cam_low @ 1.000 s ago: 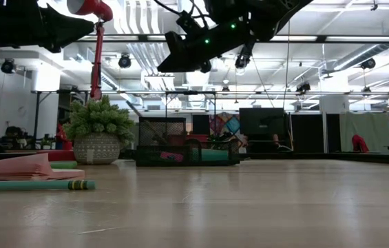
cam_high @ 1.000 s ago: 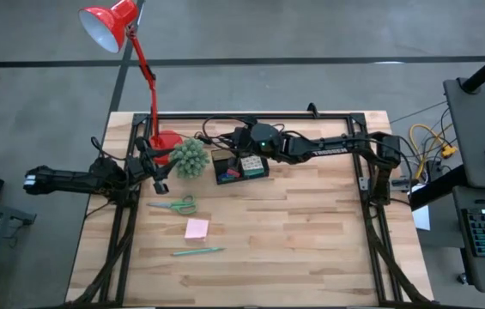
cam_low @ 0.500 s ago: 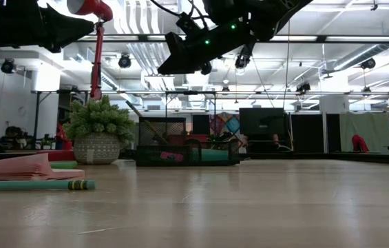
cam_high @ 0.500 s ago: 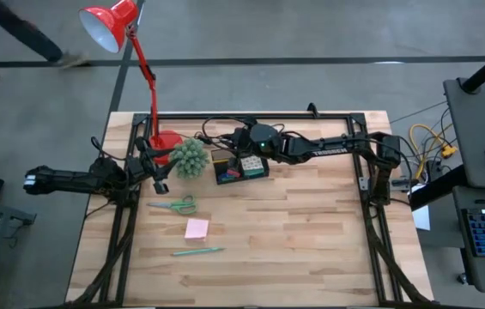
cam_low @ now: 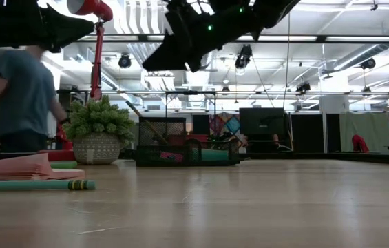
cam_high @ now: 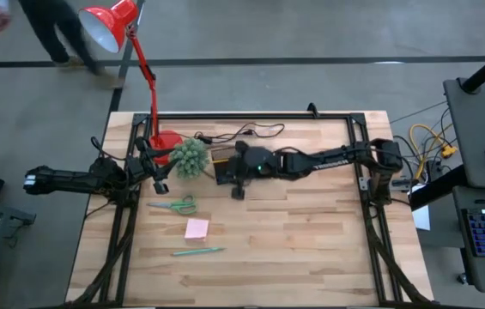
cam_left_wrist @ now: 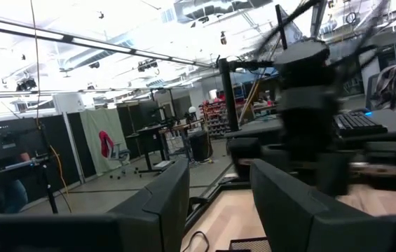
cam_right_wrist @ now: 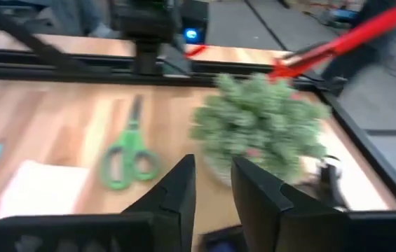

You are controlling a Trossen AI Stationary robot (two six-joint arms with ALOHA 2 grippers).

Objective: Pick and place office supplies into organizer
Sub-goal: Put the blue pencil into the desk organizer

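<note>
Desk (cam_high: 311, 249): pale wood inside a black frame; most of it bare.
Person (cam_low: 18, 103): was walking in the room behind the desk, already there a moment before; no hand near the work.
Red lamp (cam_high: 109, 24): base at the far left corner, head hanging out past the desk edge.
Right arm: had swung from the organizer's far edge to above it; right gripper (cam_high: 237, 190) now sat over the tray.
Right fingers (cam_right_wrist: 178, 187): a narrow gap between them in the wrist view, nothing in it; wider than a second ago, so likely a drop just made. Cannot see what went in.
Left arm: parked at the left edge, left gripper (cam_high: 158, 183) beside the plant, unchanged; its fingers (cam_left_wrist: 162, 199) apart and empty.
Plant (cam_high: 190, 157): spiky green ball just left of the organizer.
Organizer (cam_high: 223, 165): black tray mid-desk toward the far side, mostly covered by the right arm from above; contents hidden.
Scissors (cam_high: 176, 206): green handles, flat on the desk, near-left of the tray, well apart from it.
Sticky pad (cam_high: 196, 227): pink, just near of the scissors.
Pen (cam_high: 197, 251): slim green, nearest the front edge.
Reading: three loose items remained; the right arm seemed headed for them.
</note>
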